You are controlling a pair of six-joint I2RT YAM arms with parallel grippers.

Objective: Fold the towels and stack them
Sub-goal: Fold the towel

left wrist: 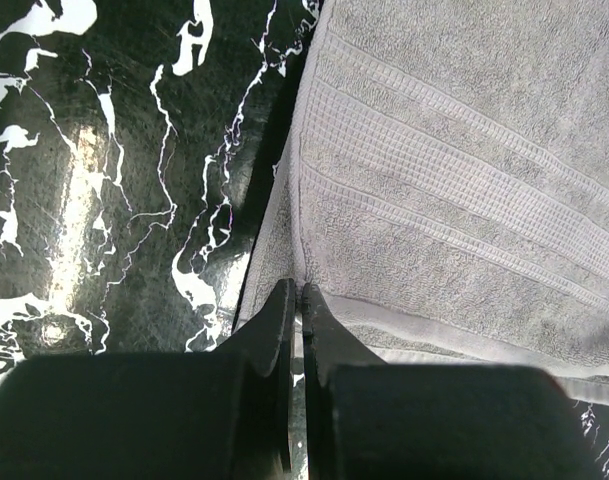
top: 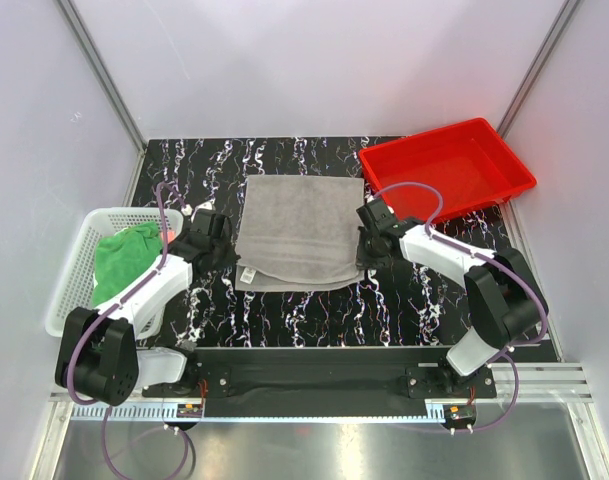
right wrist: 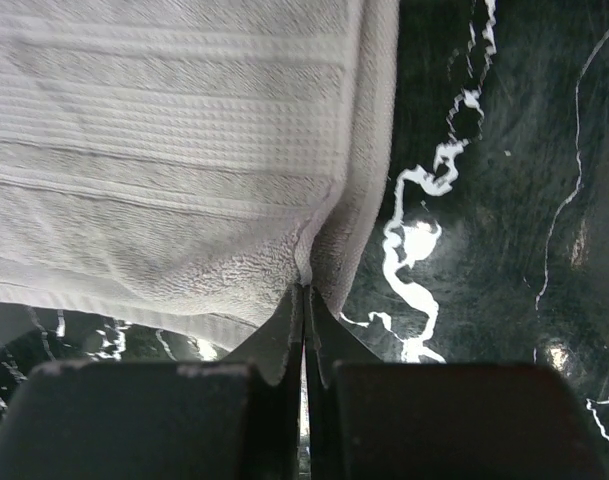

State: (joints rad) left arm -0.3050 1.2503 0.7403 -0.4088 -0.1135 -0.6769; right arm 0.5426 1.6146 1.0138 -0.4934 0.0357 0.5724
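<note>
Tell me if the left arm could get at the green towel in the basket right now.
Probably not yet: the left gripper is shut on the grey towel. The green towel lies uncovered in the white basket beside that arm.

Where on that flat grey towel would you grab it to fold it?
At its two side edges near the front corners, one from each side. The grey towel lies flat, so only its thin edges offer a pinch; both wrist views show jaws shut on those hems.

right end effector [right wrist: 305,295] pinches the grey towel's [right wrist: 164,150] edge over the marbled table [right wrist: 504,200]
</note>
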